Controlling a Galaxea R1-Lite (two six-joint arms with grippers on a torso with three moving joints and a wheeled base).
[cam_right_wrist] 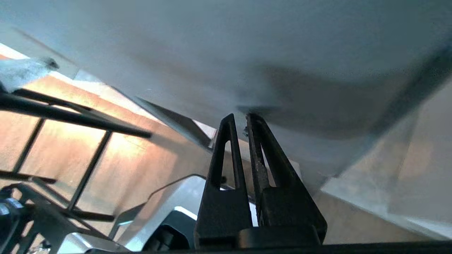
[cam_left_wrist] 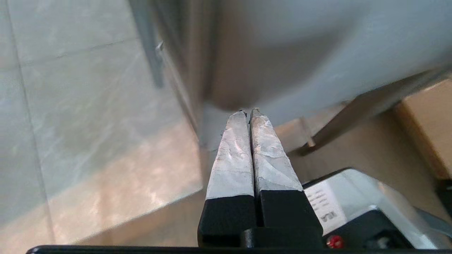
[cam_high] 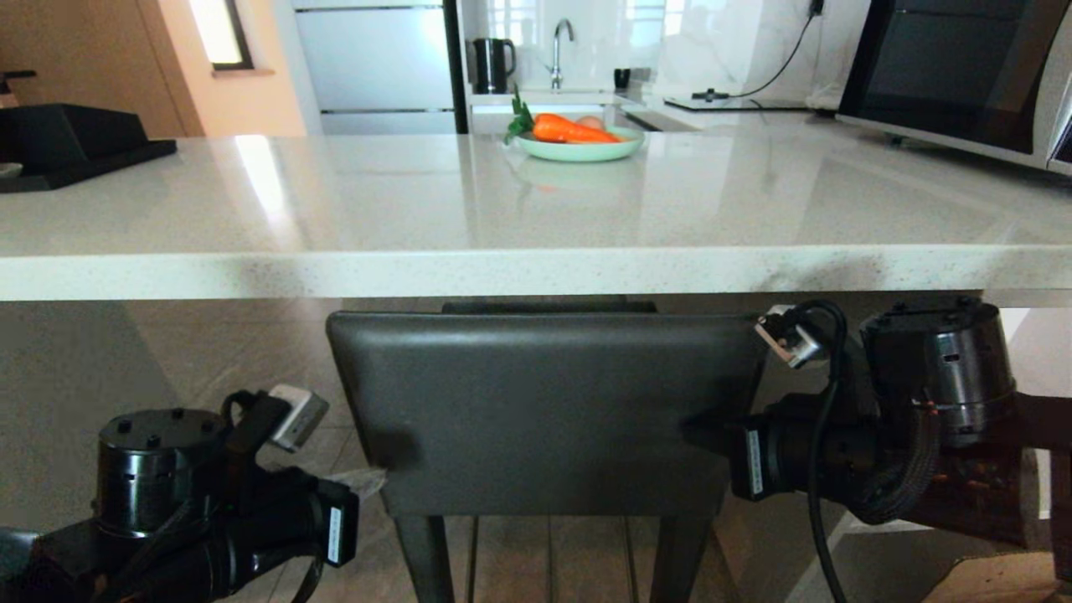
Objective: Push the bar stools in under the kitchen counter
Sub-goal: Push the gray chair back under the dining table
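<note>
A dark grey bar stool with a rectangular back [cam_high: 544,410] stands in front of me, its top just below the thick edge of the kitchen counter [cam_high: 536,272]. My left gripper [cam_high: 373,479] is shut, its taped fingertips [cam_left_wrist: 243,118] against the lower left corner of the stool back [cam_left_wrist: 317,53]. On the other side my right gripper [cam_high: 703,431] is also shut, its black tips resting on the right part of the back [cam_right_wrist: 247,53]. The seat is hidden behind the back. Two stool legs [cam_high: 423,553] show below it.
On the counter sit a green plate with a carrot [cam_high: 580,138], a microwave [cam_high: 955,75] at the right and a black tray [cam_high: 75,142] at the left. A cardboard box [cam_left_wrist: 427,123] stands on the floor. Thin black rungs [cam_right_wrist: 70,120] show beside the stool.
</note>
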